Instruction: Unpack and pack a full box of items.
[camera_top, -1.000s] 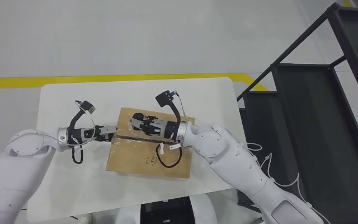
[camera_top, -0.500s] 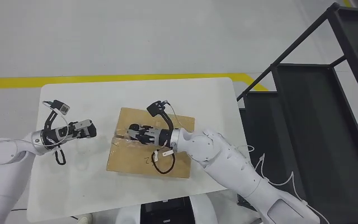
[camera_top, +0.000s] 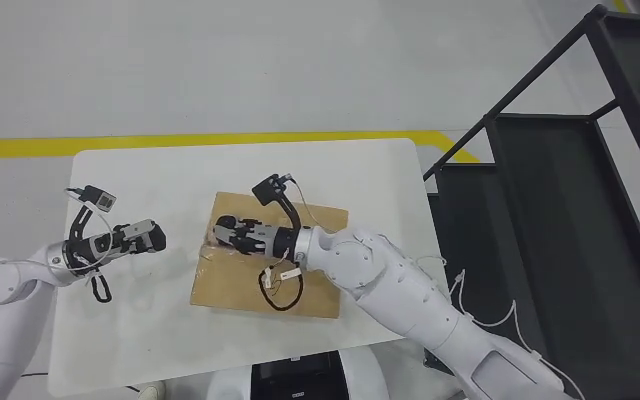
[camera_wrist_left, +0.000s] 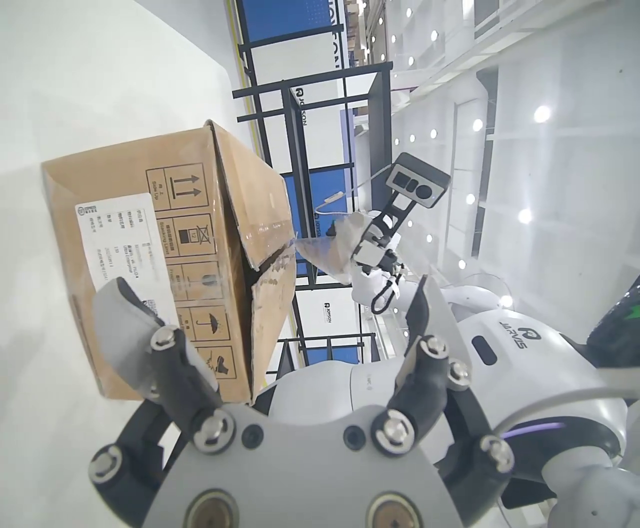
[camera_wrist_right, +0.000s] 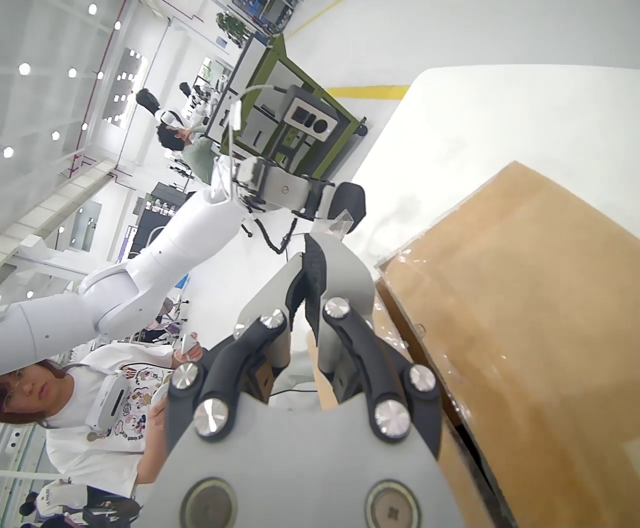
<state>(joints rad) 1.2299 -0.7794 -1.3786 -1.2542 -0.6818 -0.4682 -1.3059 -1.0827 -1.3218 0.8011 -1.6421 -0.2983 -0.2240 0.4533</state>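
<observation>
A closed brown cardboard box (camera_top: 300, 275) lies flat in the middle of the white table. My right gripper (camera_top: 215, 235) is at the left end of the box's top seam, shut on a crumpled strip of clear tape (camera_wrist_left: 325, 247) that still hangs from the flap edge. In the right wrist view its fingers (camera_wrist_right: 312, 270) are pressed together beside the box top (camera_wrist_right: 525, 300). My left gripper (camera_top: 152, 237) hovers over the bare table left of the box, open, nothing between its fingers (camera_wrist_left: 280, 325). The box's labelled side (camera_wrist_left: 150, 235) faces it, its seam slightly parted.
Bare white tabletop (camera_top: 150, 330) lies left of and behind the box. A black metal rack (camera_top: 560, 200) stands off the table's right side. A yellow line (camera_top: 200, 143) runs along the floor behind the table.
My left gripper has drawn back leftward from the box edge to the open table. My right gripper has slid left along the top seam to the box's left end, pulling tape.
</observation>
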